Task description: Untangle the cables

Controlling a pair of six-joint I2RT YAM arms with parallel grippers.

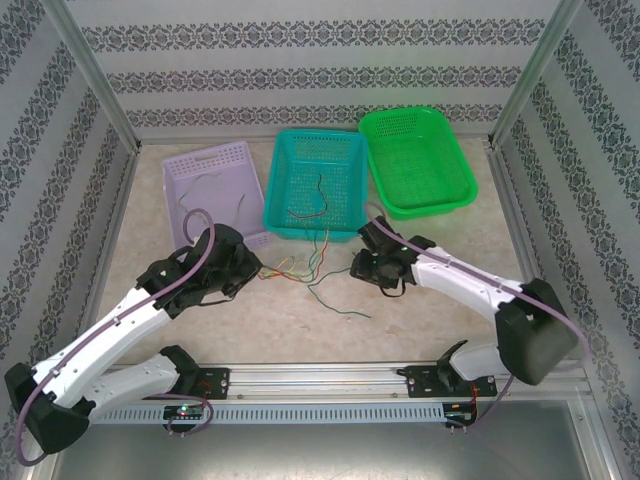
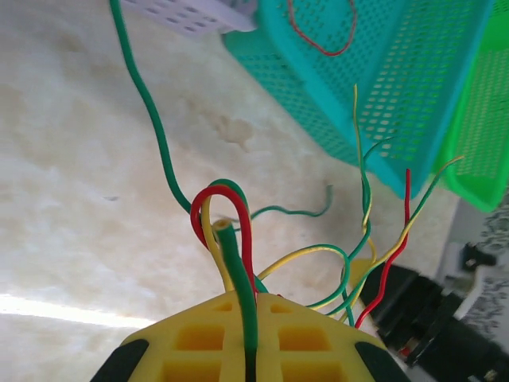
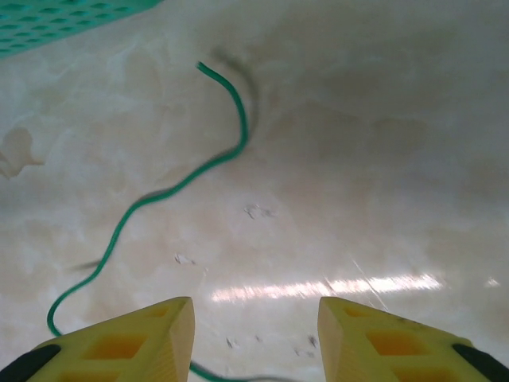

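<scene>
A tangle of thin cables (image 1: 300,268), green, yellow and red, lies on the table in front of the teal basket (image 1: 316,184). My left gripper (image 2: 253,306) is shut on the cables: a green wire (image 2: 232,263) runs up out of the closed yellow jaws, with red and yellow loops (image 2: 208,208) beside it. In the top view the left gripper (image 1: 252,268) sits at the bundle's left end. My right gripper (image 3: 256,338) stands open above bare table, a loose green wire (image 3: 183,183) curling to its left. From above, the right gripper (image 1: 362,266) is just right of the bundle.
A red and a dark wire (image 1: 312,208) lie inside the teal basket. The purple basket (image 1: 212,190) at the left holds pale strands; the green basket (image 1: 415,160) stands at the right. Aluminium frame posts and patterned walls close in the table.
</scene>
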